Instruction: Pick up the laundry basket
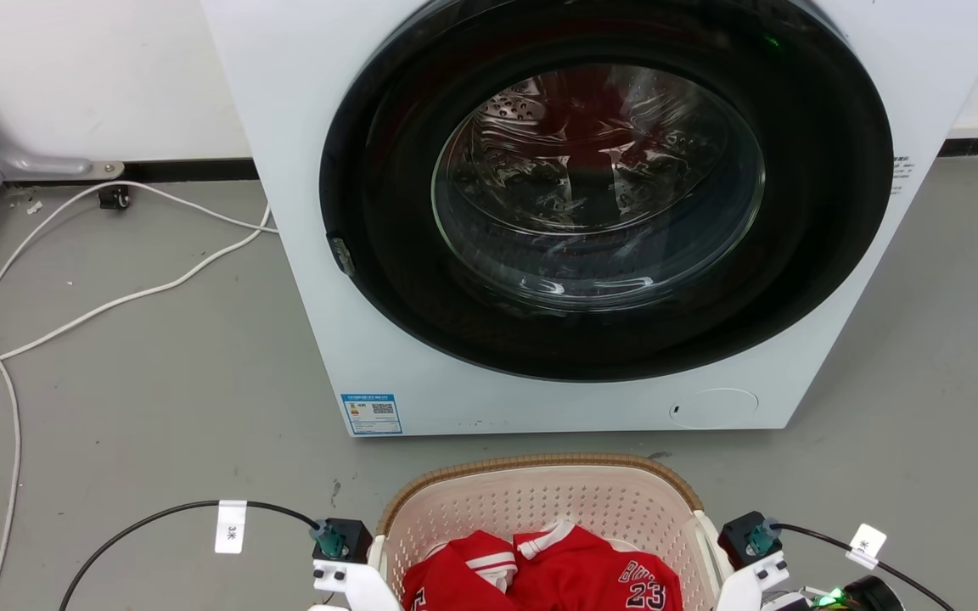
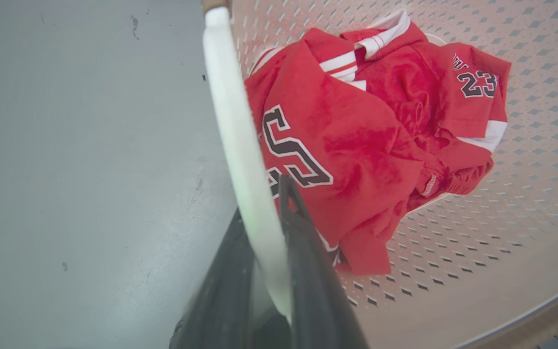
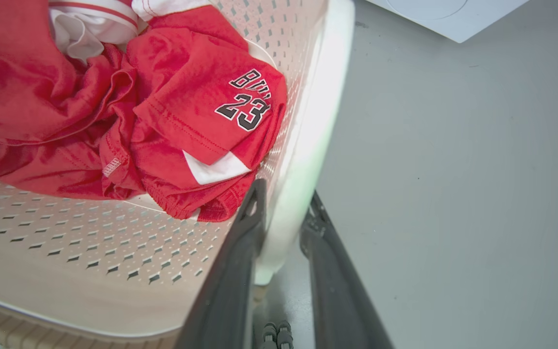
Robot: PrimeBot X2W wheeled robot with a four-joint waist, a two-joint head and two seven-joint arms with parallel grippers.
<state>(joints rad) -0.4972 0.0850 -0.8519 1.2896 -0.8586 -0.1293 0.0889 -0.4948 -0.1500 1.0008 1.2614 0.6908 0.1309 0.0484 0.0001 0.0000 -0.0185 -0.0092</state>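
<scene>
The laundry basket (image 1: 540,496) is cream perforated plastic with a brown woven-look rim and stands on the grey floor just before the washing machine. A crumpled red jersey (image 1: 540,577) with the number 23 lies inside. In the left wrist view my left gripper (image 2: 261,198) is shut on the basket's white side handle (image 2: 233,111), one dark finger on each side. In the right wrist view my right gripper (image 3: 286,191) clasps the opposite white handle (image 3: 308,131) the same way. Both wrists (image 1: 340,543) (image 1: 748,539) flank the basket at the head view's bottom edge.
A white front-loading washing machine (image 1: 370,339) with its round dark door (image 1: 604,195) shut stands right behind the basket. White cables (image 1: 115,301) trail over the floor at the left. Black cables (image 1: 175,509) run from my wrists. Bare grey floor lies on both sides.
</scene>
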